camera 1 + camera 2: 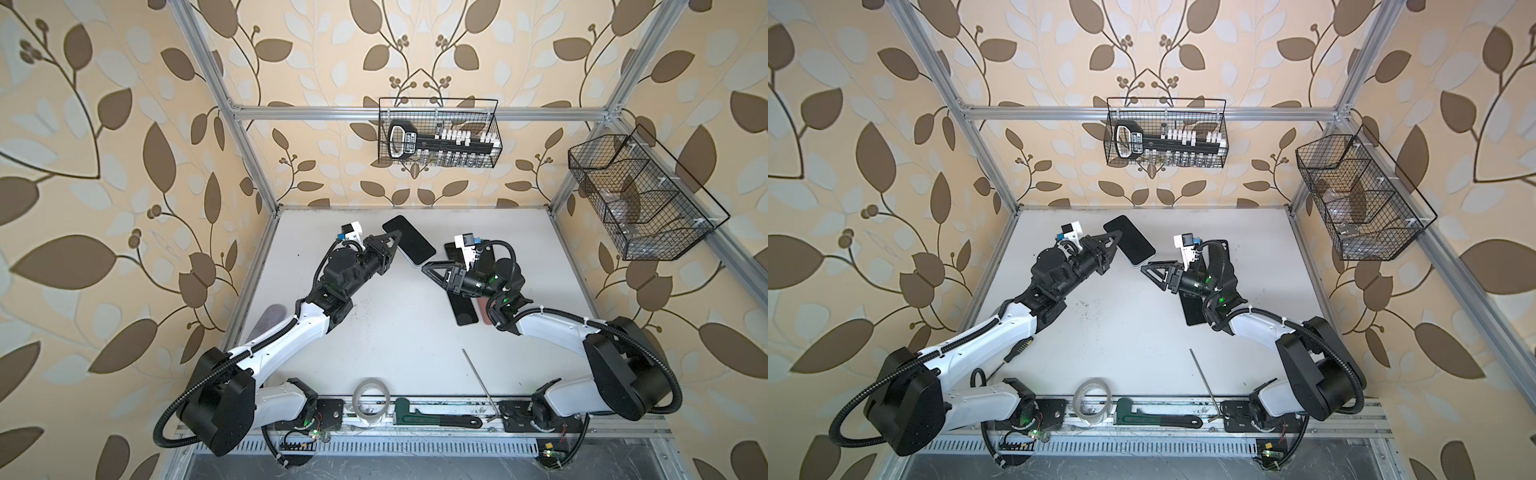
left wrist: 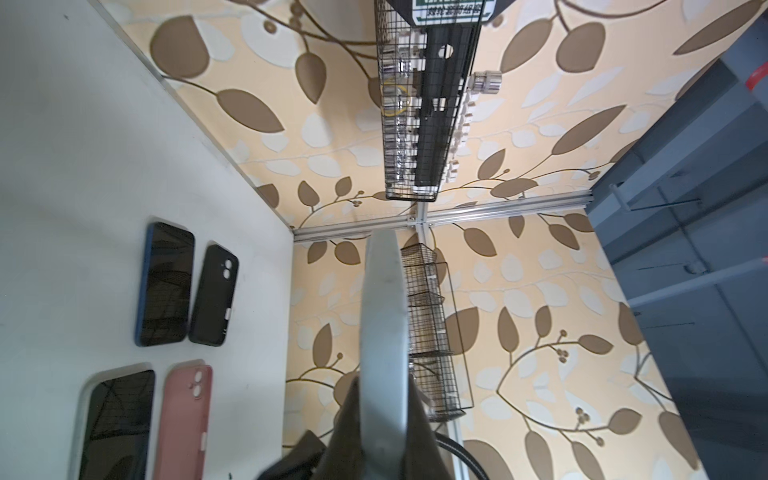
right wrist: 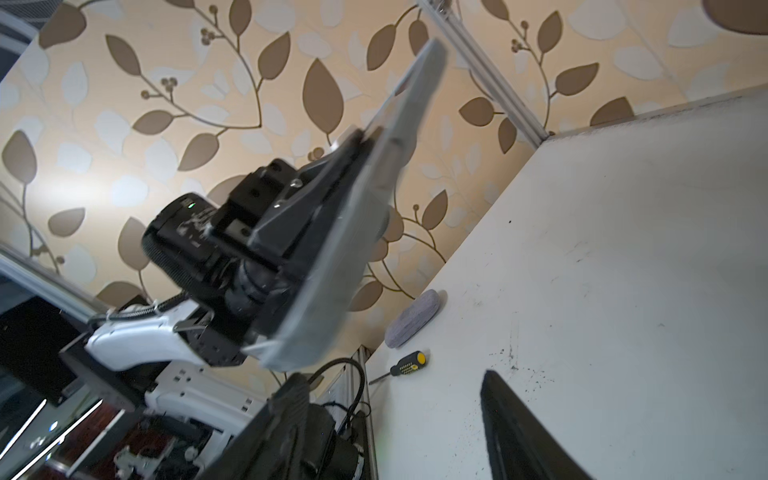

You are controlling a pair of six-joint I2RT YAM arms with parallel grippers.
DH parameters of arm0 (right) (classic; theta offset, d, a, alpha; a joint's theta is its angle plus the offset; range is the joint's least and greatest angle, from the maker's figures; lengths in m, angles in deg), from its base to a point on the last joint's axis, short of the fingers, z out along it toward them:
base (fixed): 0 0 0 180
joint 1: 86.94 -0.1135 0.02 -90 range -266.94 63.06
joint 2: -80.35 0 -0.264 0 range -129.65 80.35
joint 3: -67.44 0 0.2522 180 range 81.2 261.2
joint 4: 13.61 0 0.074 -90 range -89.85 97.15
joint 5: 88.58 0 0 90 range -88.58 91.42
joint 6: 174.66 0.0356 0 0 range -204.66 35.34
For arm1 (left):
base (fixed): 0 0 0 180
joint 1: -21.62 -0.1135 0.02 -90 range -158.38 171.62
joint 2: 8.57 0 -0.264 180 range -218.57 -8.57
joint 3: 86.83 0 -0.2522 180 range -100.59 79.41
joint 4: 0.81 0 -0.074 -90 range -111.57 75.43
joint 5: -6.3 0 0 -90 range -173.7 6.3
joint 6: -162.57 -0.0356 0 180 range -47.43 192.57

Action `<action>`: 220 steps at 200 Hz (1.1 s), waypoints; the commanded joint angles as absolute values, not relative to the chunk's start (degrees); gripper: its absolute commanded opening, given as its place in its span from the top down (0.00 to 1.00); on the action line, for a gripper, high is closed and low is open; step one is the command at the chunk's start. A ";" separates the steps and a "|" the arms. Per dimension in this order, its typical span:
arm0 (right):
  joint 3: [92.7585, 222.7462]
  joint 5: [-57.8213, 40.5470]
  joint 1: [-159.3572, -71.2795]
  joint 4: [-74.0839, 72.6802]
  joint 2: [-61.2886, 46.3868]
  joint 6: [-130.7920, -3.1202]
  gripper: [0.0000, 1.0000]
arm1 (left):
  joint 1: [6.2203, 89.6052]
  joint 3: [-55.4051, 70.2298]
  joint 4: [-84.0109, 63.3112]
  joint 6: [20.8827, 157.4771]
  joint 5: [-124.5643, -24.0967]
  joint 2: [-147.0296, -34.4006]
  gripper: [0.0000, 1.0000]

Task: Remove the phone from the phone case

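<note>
1. In both top views the left tool is clamped on the phone, held above the table. Its long axis slants toward the right tool (jaws parted, empty), just beside its near corner.
2. Left wrist: phone edge-on between the 2 jaws.
3. Right wrist: the grey case faces the right tool, likely the arm to peel it.

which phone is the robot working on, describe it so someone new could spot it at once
Find the white table, then the left gripper near its far edge. The phone clamped in it hangs tilted above the table, pale grey back, while the other phones and loose cases lie flat.
</note>
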State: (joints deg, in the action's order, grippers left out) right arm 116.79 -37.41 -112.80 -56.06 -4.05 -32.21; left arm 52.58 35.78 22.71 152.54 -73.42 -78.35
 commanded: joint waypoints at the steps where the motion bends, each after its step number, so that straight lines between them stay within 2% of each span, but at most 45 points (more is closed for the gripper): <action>1: 115.13 -34.83 -111.52 -58.83 -6.70 -27.71 0.34 | 54.71 32.65 32.88 155.23 -68.17 -75.90 1.00; 28: 115.43 -36.35 -110.50 -62.99 -7.37 -25.01 0.35 | 54.72 33.04 31.72 154.27 -68.12 -76.07 1.00; 55: 115.92 -37.70 -110.40 -60.40 -5.88 -26.45 0.35 | 54.68 33.62 31.13 152.95 -69.08 -76.31 1.00; 150: 117.48 -45.38 -108.56 -32.32 8.64 -41.37 0.35 | 50.37 30.52 25.68 147.01 -69.93 -77.14 1.00; 220: 119.92 -47.04 -108.70 -37.05 9.10 -38.04 0.35 | 50.38 30.62 26.12 147.89 -69.20 -78.01 1.00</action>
